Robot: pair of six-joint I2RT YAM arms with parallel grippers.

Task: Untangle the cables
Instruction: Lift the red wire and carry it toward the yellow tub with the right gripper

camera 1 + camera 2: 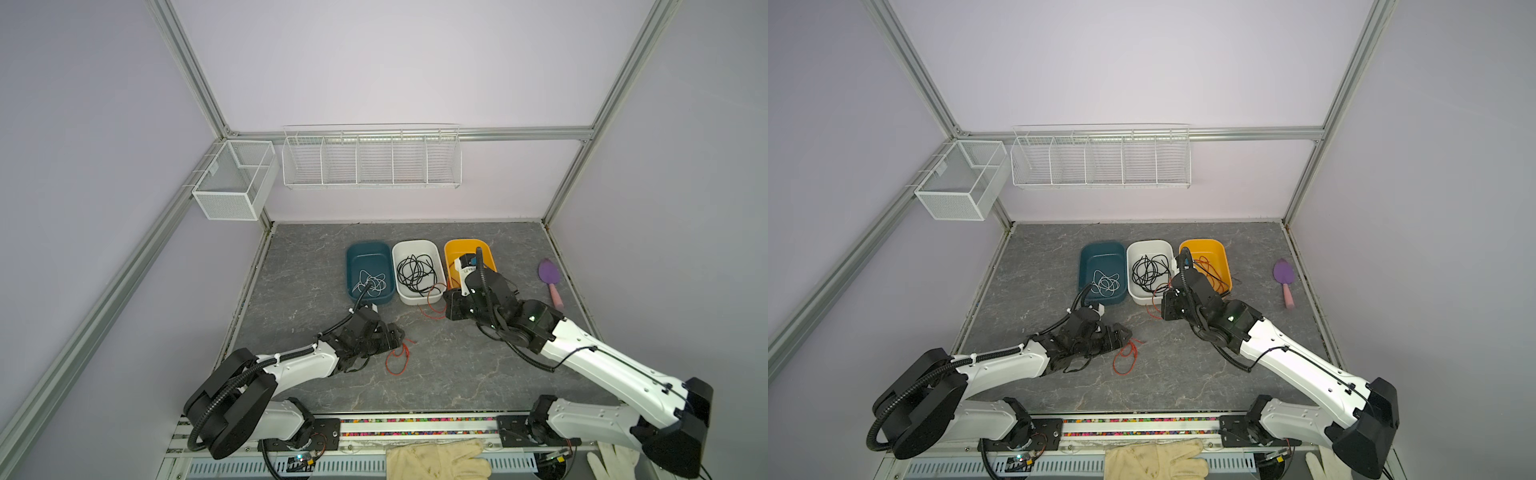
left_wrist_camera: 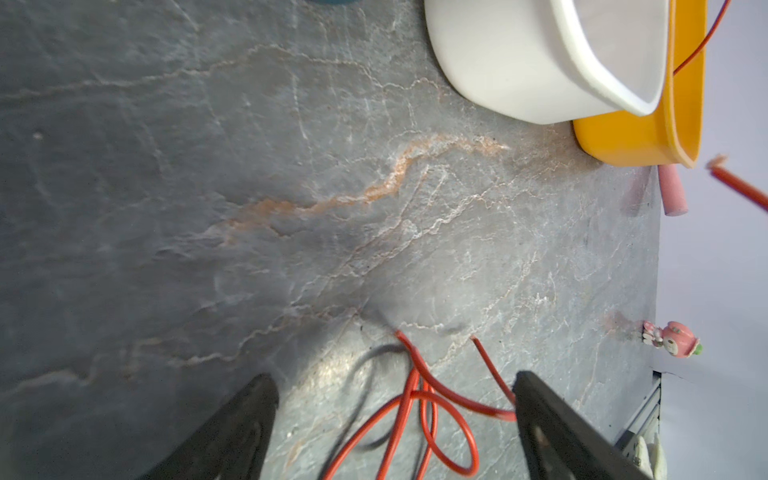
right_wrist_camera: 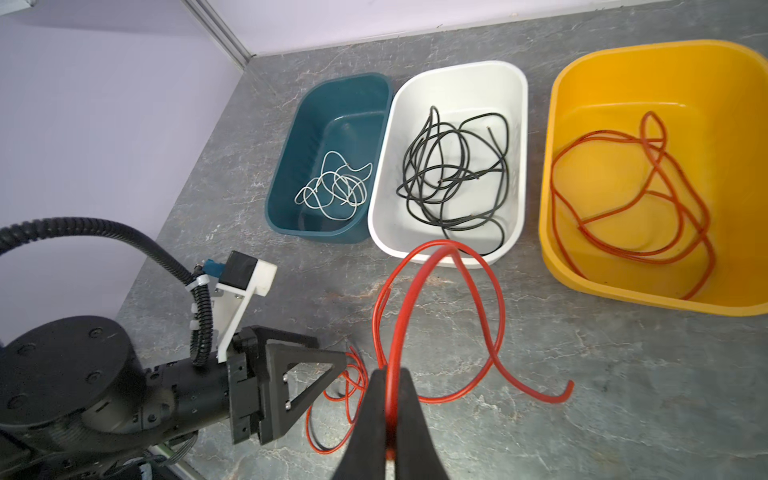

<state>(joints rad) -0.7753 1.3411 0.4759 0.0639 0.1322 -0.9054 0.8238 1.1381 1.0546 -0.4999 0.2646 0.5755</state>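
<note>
My right gripper (image 3: 390, 382) is shut on a red cable (image 3: 436, 249) that arches up in front of the white bin (image 3: 517, 137) and hangs above the table. A small coil of red cable (image 2: 415, 407) lies on the table between the spread fingers (image 2: 241, 424) of my open left gripper (image 2: 395, 399), low over it. In both top views that coil (image 1: 397, 357) (image 1: 1127, 357) sits just right of the left gripper (image 1: 399, 334). Black cables (image 3: 453, 174) fill the white bin, a white cable (image 3: 332, 187) lies in the teal bin (image 3: 291, 166), and another red cable (image 3: 631, 195) lies in the yellow bin (image 3: 552, 145).
A purple brush with a pink handle (image 1: 550, 278) lies right of the bins. A small pink figure (image 2: 673, 338) stands at the table's edge. A wire basket hangs on the back wall and a mesh basket (image 1: 232, 183) on the left wall. Gloves (image 1: 436, 459) lie at the front rail.
</note>
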